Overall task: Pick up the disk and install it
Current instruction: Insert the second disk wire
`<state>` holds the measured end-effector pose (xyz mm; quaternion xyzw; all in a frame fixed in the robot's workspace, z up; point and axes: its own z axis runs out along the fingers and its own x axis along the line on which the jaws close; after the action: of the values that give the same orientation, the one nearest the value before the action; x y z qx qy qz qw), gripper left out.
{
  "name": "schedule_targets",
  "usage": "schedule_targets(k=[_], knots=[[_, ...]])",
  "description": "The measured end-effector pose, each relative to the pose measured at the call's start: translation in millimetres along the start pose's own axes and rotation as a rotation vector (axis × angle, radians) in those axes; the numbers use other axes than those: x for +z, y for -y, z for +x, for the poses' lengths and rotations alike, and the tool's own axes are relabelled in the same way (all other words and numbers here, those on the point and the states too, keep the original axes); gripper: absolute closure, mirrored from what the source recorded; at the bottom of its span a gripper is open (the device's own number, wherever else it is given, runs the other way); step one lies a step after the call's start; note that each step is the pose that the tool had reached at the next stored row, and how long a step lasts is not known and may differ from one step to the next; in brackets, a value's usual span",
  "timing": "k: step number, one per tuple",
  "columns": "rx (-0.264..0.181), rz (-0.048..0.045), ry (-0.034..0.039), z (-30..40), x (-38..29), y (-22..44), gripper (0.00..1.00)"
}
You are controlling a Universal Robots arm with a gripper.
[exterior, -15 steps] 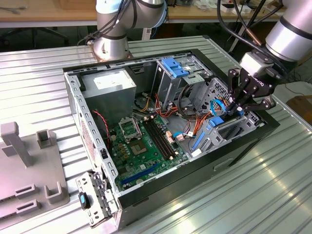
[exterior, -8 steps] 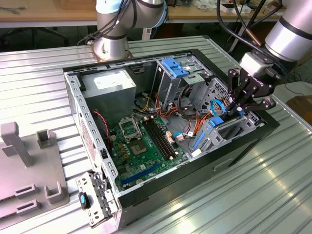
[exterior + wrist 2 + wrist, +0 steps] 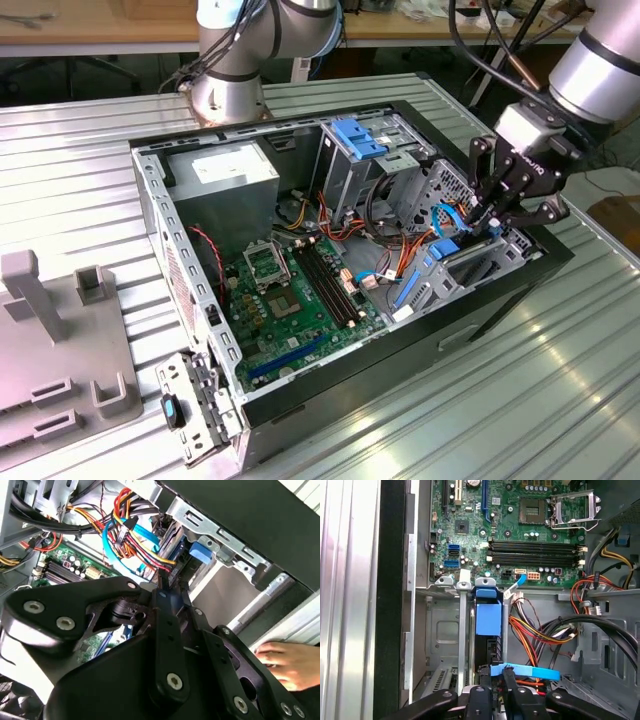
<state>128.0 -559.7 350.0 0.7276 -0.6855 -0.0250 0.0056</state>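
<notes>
The disk (image 3: 488,617) stands on edge in a narrow metal bay at the side of the open computer case (image 3: 150,200). Bright blue carrier rails frame its dark body. My gripper (image 3: 493,674) reaches down into that bay, its black fingers part open at the disk's near end. In the exterior view the gripper (image 3: 487,215) hangs over the case's right end, with the disk's blue rail (image 3: 445,250) just below it. In the second wrist view the fingertips (image 3: 164,592) sit among the cables.
The green motherboard (image 3: 290,295) lies on the case floor beside a grey power supply (image 3: 225,185). Red, yellow and blue cables (image 3: 540,635) crowd next to the bay. A blue bracket (image 3: 358,135) tops the drive cage. A hand (image 3: 290,662) rests outside the case. A grey fixture (image 3: 60,330) stands at the exterior view's left.
</notes>
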Motion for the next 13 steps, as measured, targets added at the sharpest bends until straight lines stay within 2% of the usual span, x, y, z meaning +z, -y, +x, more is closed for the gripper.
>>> schedule_targets(k=[3, 5, 7, 13], knots=[[0.000, 0.0000, -0.0001, -0.2, -7.7, -0.3, 0.76], [0.000, 0.0000, -0.0002, -0.3, -7.8, -0.3, 0.78], [0.000, 0.0000, -0.0004, -0.2, -7.9, -0.3, 0.89], [0.000, 0.0000, -0.0002, -0.2, -8.0, -0.3, 0.89]])
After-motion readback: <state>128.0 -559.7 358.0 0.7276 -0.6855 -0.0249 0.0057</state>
